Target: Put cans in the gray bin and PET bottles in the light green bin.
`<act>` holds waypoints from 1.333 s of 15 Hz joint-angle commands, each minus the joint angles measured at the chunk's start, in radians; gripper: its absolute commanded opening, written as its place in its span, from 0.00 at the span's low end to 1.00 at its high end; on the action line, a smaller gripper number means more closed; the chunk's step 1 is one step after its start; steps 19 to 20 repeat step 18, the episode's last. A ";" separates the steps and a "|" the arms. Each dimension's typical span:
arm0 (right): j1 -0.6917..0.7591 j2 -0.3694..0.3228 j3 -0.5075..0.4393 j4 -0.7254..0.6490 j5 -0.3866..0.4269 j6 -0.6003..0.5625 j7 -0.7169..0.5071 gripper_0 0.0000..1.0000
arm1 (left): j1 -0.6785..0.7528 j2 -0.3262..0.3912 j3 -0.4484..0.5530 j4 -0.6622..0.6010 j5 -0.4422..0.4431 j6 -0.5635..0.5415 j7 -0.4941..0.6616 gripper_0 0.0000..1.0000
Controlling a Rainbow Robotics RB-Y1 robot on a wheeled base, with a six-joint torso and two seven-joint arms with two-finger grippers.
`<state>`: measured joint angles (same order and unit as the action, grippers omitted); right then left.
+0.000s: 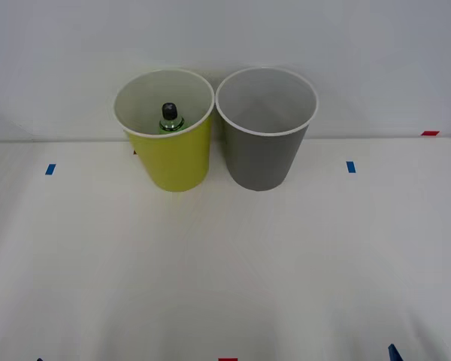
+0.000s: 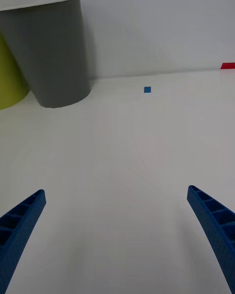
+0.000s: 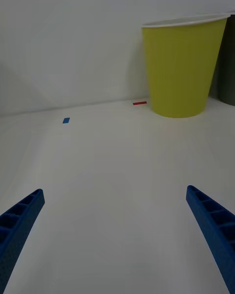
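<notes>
The PET bottle (image 1: 171, 120) stands upright inside the light green bin (image 1: 177, 162), its black cap and a bit of green label showing above the near rim against the bin's white inside. The light green bin sits at the far side of the white table (image 1: 225, 263), close to the wall, and the gray bin (image 1: 264, 162) stands just beside it on the robot's right, the two rims nearly touching; the part of the gray bin's pale inside that can be seen holds nothing. Small blue tape marks (image 1: 50, 169) lie on the table to either side of the bins, and a red one sits by the far right edge. The left gripper (image 3: 115, 240) hangs low over bare table well short of the light green bin, its blue ribbed fingers spread wide and holding nothing. The right gripper (image 2: 116, 240) hangs likewise short of the gray bin, fingers apart and empty.
</notes>
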<state>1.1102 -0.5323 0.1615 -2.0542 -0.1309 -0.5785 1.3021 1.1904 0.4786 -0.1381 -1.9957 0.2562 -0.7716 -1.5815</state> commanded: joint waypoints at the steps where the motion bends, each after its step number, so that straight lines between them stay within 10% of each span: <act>1: 0.005 0.005 0.001 0.000 0.001 0.000 0.000 1.00 | 0.000 0.000 0.000 0.000 0.000 0.000 0.000 1.00; 20: 0.005 0.005 0.001 0.000 0.001 0.000 0.000 1.00 | 0.000 0.000 0.000 0.000 0.000 0.000 0.000 1.00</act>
